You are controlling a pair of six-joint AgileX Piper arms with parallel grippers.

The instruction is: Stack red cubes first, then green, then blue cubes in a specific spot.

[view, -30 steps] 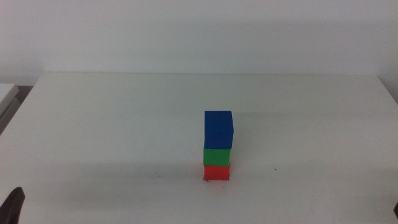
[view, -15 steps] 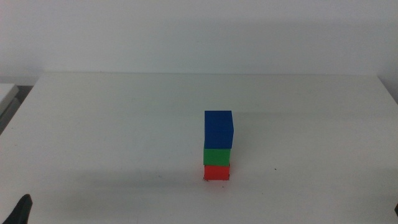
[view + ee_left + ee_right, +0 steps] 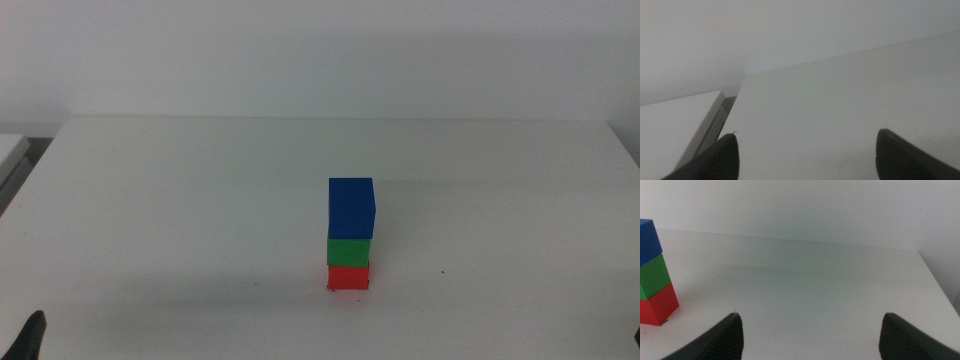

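The blue cube point(image 3: 351, 208) is sitting on the green cube point(image 3: 349, 251) on the red cube point(image 3: 349, 277), middle of the counter point(image 3: 180, 200), while both claws, left point(image 3: 807, 155) and right point(image 3: 812, 332), are gaping wide, holding nothing.

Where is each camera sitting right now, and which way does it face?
Middle: looks forward and down at the table; stack of blue cube, green cube, red cube; left gripper tip at the bottom corner.
Left wrist: on the waiting left arm, over the table edge; jaws apart.
Right wrist: low, facing the stack; right gripper jaws apart.
Shared: middle and right wrist show the stack.
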